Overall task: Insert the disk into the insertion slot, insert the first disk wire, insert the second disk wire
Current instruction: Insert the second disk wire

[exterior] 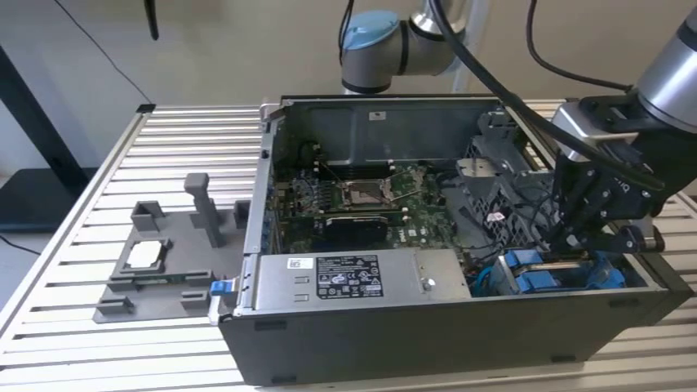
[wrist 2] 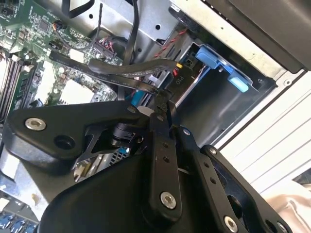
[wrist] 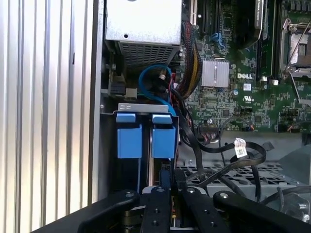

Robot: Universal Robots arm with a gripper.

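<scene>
Disk (wrist: 163, 138): we find it seated upright in the insertion slot (wrist: 146, 108), the grey metal cage at the case corner near the power supply. In the first wrist view its blue carrier tab stands beside a second blue tab (wrist: 129, 138), the two side by side in the cage. In the exterior view the blue carriers (exterior: 541, 273) sit low at the exterior view's right, inside the open computer case (exterior: 436, 343).

Gripper (exterior: 577, 241): lowered into the case just above the drive cage. In the second wrist view its fingers (wrist 2: 163, 114) are drawn close together around a black flat cable (wrist 2: 131, 68) by a connector end; we judge it pinched on that cable.

Around it: black cables (wrist: 218, 150) loop between cage and motherboard (wrist: 243, 73). A blue cable (wrist: 150, 77) curls behind the cage, below the grey power supply (wrist: 143, 22).

Further out: a grey fixture (exterior: 163, 261) rests on the slatted table (exterior: 65, 245) at the exterior view's left, with a small square silver chip (exterior: 145, 255) on it.
</scene>
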